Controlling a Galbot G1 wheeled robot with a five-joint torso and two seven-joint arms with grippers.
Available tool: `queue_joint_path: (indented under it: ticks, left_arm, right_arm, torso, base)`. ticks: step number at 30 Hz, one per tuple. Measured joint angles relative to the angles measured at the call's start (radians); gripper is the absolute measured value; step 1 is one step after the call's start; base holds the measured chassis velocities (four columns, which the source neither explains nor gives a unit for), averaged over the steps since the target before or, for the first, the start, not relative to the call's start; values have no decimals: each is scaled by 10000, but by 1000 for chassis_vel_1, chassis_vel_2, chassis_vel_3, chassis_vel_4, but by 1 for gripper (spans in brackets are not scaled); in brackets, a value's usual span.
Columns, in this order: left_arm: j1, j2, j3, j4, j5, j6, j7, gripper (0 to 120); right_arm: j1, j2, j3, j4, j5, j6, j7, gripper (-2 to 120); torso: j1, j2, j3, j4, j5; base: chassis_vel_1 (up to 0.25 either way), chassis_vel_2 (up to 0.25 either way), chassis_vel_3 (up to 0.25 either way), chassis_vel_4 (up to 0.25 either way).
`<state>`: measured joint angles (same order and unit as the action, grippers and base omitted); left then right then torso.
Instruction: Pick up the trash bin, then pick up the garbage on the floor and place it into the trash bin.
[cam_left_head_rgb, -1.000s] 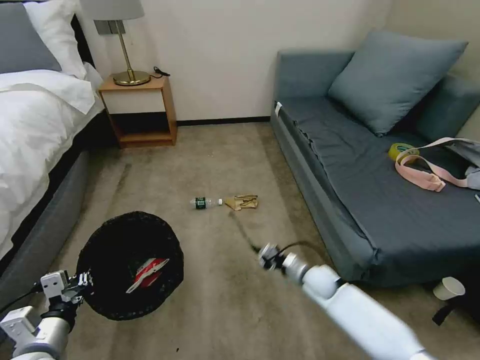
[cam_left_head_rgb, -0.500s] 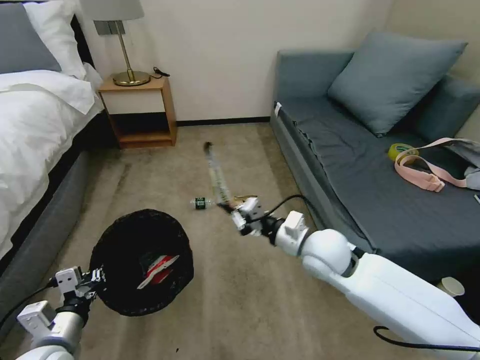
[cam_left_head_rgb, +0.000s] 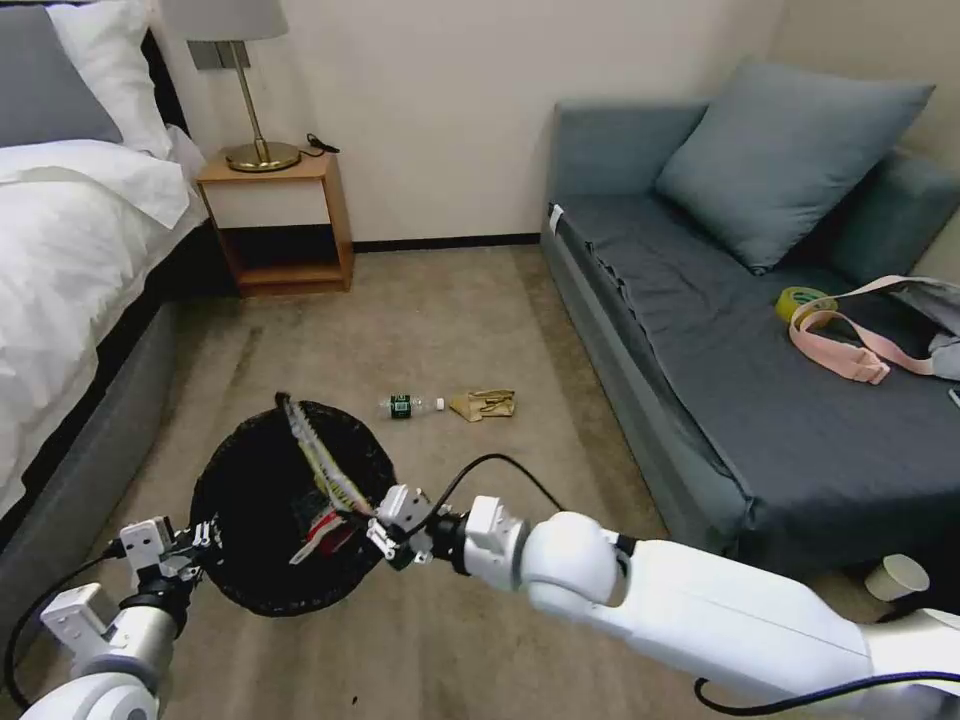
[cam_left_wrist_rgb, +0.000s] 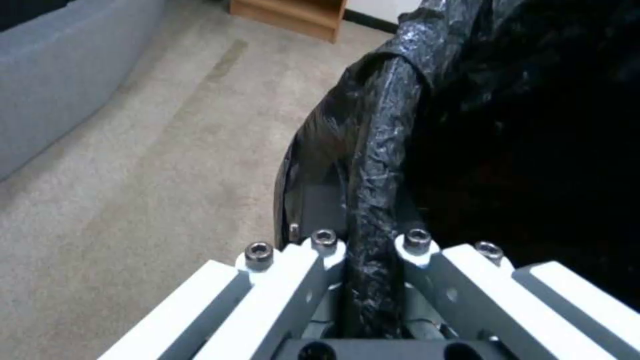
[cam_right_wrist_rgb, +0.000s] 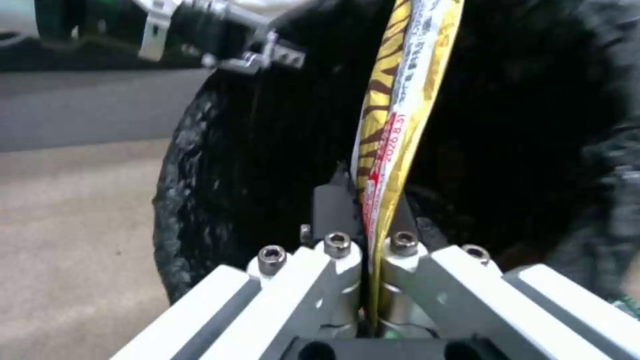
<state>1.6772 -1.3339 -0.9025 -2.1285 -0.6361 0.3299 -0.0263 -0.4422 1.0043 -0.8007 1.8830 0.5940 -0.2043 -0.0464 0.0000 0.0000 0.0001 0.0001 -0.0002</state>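
Head view: our left tool (cam_left_head_rgb: 200, 545) grips the rim of the round black wire-mesh trash bin (cam_left_head_rgb: 255, 500), lifted off the beige carpet floor (cam_left_head_rgb: 450, 320). Our right tool (cam_left_head_rgb: 375, 520) pinches a gold-brown snack wrapper (cam_left_head_rgb: 315, 460) over its mouth. Clear plastic bottle (cam_left_head_rgb: 410, 405) and crumpled tan paper bag (cam_left_head_rgb: 485, 404) lie on the floor beyond.

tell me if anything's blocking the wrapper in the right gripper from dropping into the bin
Nothing visible does. The right gripper holds the gold-brown snack wrapper right over the open mouth of the trash bin, which the left gripper holds by its rim. Inside lies a red-and-white wrapper.
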Motion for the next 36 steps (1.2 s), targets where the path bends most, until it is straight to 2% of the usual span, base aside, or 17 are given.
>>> queue_joint_path:
  ticks: [8,11,13,15,19,20,23,25,26,28,30,32,33,36]
  left_arm:
    - [-64,-46,66,117,22,-4,77,1]
    - [-88,-52,107,167,47,-9,130,1]
    - [-161,-65,155,229,56,-10,155,1]
    - [-192,-73,175,252,60,-10,162,1]
    - [-327,-127,245,328,69,-11,170,1]
    - [-327,-127,245,328,69,-11,170,1]
    - [-418,-127,247,436,62,-10,170,1]
    - [-444,-123,245,472,60,-10,170,1]
    - [-522,-113,232,579,56,-10,168,1]
    - [-632,-99,225,690,40,-11,166,1]
    - [-678,-95,222,733,31,-10,165,1]
    - [-821,-36,224,825,-12,-11,149,1]
    - [-821,-36,224,825,-12,-11,149,1]
    - [-1097,49,234,905,-156,54,59,1]
  right_arm:
    - [134,640,-360,-562,-53,-110,173,0]
    - [197,861,-420,-753,-46,-171,285,7]
    - [309,998,-485,-856,40,-268,407,18]
    - [364,1025,-502,-880,80,-304,443,22]
    - [508,972,-516,-939,147,-374,504,41]
    - [508,972,-516,-939,147,-374,504,41]
    - [428,665,-171,-823,99,-378,574,54]
    - [388,568,-55,-761,54,-378,578,57]
    - [239,227,412,-557,-163,-390,579,64]
    - [-70,-258,1364,-275,-514,-500,444,73]
    - [-202,-452,1848,-169,-622,-542,447,76]
    - [-752,-1011,3492,166,-929,-662,750,86]
    - [-752,-1011,3492,166,-929,-662,750,86]
    - [-2169,-1498,6063,870,-1433,-944,1526,99]
  torso:
    - [0,-1,0,0,1]
    - [0,-1,0,0,1]
    - [0,0,0,0,1]
    - [0,0,0,0,1]
    - [0,0,0,0,2]
    - [0,0,0,0,2]
    - [0,0,0,1,2]
    - [0,0,0,1,3]
    - [0,0,0,-3,2]
    - [0,-1,0,-1,6]
    - [0,0,0,0,4]
    - [0,0,0,-1,5]
    - [0,0,0,-1,5]
    - [0,0,0,-1,5]
  base:
    - [0,0,0,0]
    - [0,0,0,0]
    - [0,0,0,0]
    - [0,0,0,0]
    - [0,0,0,0]
    - [0,0,0,0]
    - [0,0,0,0]
    - [0,0,0,0]
    - [0,0,0,0]
    - [0,0,0,0]
    - [0,0,0,0]
    - [0,0,0,0]
    - [0,0,0,0]
    - [0,0,0,0]
